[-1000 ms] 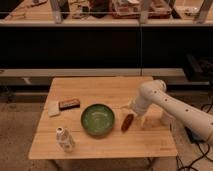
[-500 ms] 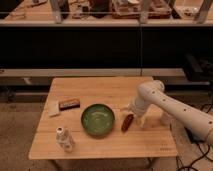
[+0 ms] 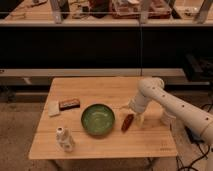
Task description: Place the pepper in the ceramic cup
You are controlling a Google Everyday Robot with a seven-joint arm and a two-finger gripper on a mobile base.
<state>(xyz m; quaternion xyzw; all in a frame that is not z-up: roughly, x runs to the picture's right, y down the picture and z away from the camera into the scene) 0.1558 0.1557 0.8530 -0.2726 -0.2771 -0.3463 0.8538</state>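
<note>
The pepper is small, dark red-brown and tapered. It lies on the wooden table just right of the green bowl. My gripper hangs low over the table, right beside and slightly above the pepper's upper end. The white arm reaches in from the right. The white ceramic cup stands near the table's right edge, partly hidden behind the arm.
A flat brown block and a small white piece lie at the table's left. A small white patterned bottle stands at the front left. Dark shelving runs behind the table.
</note>
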